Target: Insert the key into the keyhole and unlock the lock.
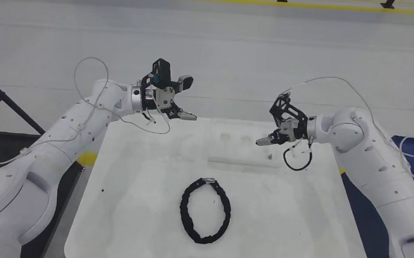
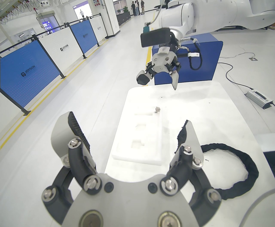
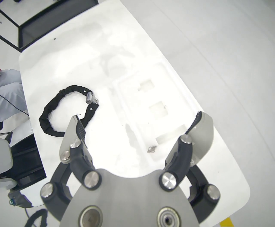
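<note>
Jaws spread wide, the left gripper (image 1: 189, 98) hangs above the table's (image 1: 293, 225) far left edge. Toward the front lies the lock (image 1: 208, 181), its black chain (image 1: 185, 211) looped in a ring. Beyond it sits a white foam tray (image 1: 226, 160) with three recesses. The key (image 3: 151, 149) rests on the tray's right end, well apart from the lock. Over that end, near the key, hovers the right gripper (image 1: 270, 124), equally splayed and empty, a blue cabinet (image 2: 206, 62) behind it.
</note>
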Action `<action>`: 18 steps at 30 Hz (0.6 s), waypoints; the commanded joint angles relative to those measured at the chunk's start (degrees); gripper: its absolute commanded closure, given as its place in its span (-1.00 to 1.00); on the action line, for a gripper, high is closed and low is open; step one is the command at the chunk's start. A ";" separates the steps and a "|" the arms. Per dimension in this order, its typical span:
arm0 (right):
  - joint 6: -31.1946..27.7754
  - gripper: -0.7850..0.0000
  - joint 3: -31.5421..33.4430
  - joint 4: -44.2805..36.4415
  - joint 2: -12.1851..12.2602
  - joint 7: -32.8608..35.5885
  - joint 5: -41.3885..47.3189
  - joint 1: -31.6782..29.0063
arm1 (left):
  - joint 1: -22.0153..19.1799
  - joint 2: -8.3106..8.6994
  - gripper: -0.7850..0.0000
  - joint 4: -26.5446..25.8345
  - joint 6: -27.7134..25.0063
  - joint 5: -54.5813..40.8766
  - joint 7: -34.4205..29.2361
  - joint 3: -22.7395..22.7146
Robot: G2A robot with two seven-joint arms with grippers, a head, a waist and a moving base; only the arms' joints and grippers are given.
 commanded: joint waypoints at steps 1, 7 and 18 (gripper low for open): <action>3.40 -1.00 -1.11 2.01 -0.65 2.17 1.51 0.50 | 0.00 0.00 -1.00 0.00 0.00 -0.01 0.00 0.00; 12.95 -1.00 -3.36 8.34 -2.79 9.25 9.47 1.55 | 0.00 0.00 -1.00 0.00 0.00 -0.01 0.00 0.00; 21.15 -1.00 -6.55 14.54 -6.36 13.67 15.17 2.00 | 0.00 0.00 -1.00 0.00 0.00 -0.01 0.00 0.00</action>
